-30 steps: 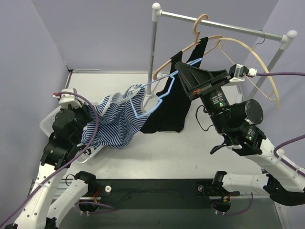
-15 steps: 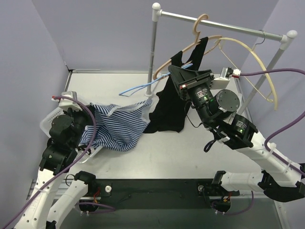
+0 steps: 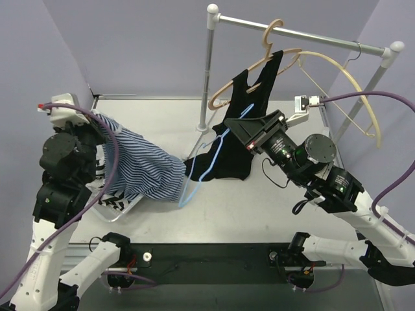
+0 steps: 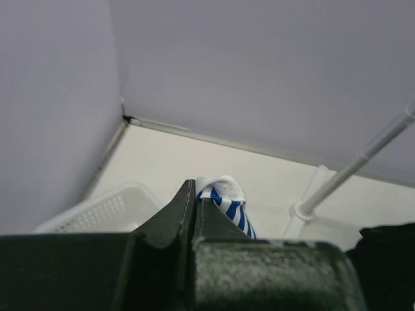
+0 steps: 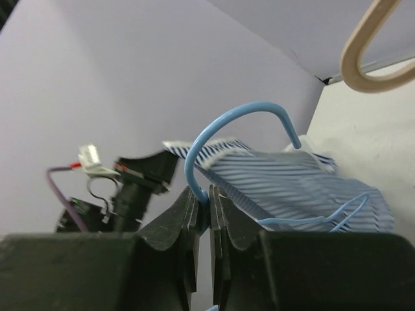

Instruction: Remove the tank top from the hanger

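The blue-and-white striped tank top [image 3: 146, 172] stretches from my left gripper [image 3: 104, 124] down to the table. That gripper is shut on a bunched edge of the top [image 4: 224, 194], raised at the far left. My right gripper [image 3: 230, 127] is shut on the neck of the light blue wire hanger [image 3: 209, 155], just under its hook [image 5: 227, 123]. The hanger slopes down to the left, and its low end touches the top's right edge. I cannot tell whether any of it is still inside the top. The striped top also shows in the right wrist view [image 5: 305, 188].
A black garment [image 3: 237, 149] hangs from a wooden hanger [image 3: 259, 61] on the clothes rack [image 3: 209, 71], right behind the blue hanger. A cream hanger [image 3: 353, 84] hangs further right. A white basket [image 3: 113, 208] sits under the striped top at the left.
My left gripper has lifted up and to the left, pulling the striped top with it. My right gripper has swung down and forward with the blue hanger, which has slid mostly clear of the top.
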Tool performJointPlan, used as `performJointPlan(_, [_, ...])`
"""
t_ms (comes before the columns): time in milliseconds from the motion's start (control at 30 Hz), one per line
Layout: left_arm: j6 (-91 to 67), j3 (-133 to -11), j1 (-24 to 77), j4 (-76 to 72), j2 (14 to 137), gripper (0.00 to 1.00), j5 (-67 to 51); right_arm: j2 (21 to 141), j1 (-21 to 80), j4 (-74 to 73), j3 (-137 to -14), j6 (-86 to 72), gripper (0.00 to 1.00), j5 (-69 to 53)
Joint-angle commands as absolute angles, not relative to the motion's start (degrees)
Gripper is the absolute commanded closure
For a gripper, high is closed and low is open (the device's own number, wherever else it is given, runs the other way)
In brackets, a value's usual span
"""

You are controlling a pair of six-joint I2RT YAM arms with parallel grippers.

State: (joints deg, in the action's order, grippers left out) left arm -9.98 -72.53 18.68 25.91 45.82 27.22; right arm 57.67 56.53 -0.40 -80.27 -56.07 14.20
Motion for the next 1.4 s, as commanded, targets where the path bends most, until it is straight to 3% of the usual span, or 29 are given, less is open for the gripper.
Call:
performJointPlan(0, [2.61, -85.74, 18.46, 23.38, 49.82, 1.00, 40.76, 52.74, 56.08, 2.73, -74.11, -51.15, 1.00, 5.29])
performJointPlan(133, [16.13, -88.77, 18.02, 17.26, 53.09, 1.00, 53.08, 47.57, 56.16, 2.11, -68.48, -52.02, 1.00, 4.74])
performJointPlan(300, [20.03, -90.70, 17.75, 16.43, 53.61, 1.00, 54.75, 41.05, 56.25, 4.49, -60.64, -55.20, 1.00, 9.40])
performJointPlan(500, [28.13, -81.66, 12.15, 6.25, 55.54, 1.00, 54.94, 41.57, 56.25, 0.70, -60.13, -53.44, 1.00, 5.19])
performJointPlan(900, [-5.21, -86.67, -1.30, 28.62, 75.48, 1.00, 31.49, 30.69, 56.16, 0.28, -47.02, -52.74, 1.00, 9.83])
performJointPlan(967, [-11.21, -81.59, -3.06, 29.44, 74.89, 1.00, 21.29, 28.49, 56.16, -2.00, -45.80, -52.21, 1.00, 12.20])
performJointPlan(1133, [-21.25, -55.96, -7.02, 22.07, 69.70, 1.00, 16.27, 21.63, 56.25, -3.95, -41.58, -51.94, 1.00, 14.85])
performJointPlan(1267, [-30.48, -48.00, -13.70, 22.06, 71.54, 1.00, 6.80, 18.73, 56.25, -4.92, -39.46, -51.42, 1.00, 15.64])
performJointPlan(1367, [-31.64, -46.76, -15.82, 22.67, 73.82, 0.65, 6.50, 18.46, 56.25, -5.71, -39.64, -50.72, 1.00, 15.82])
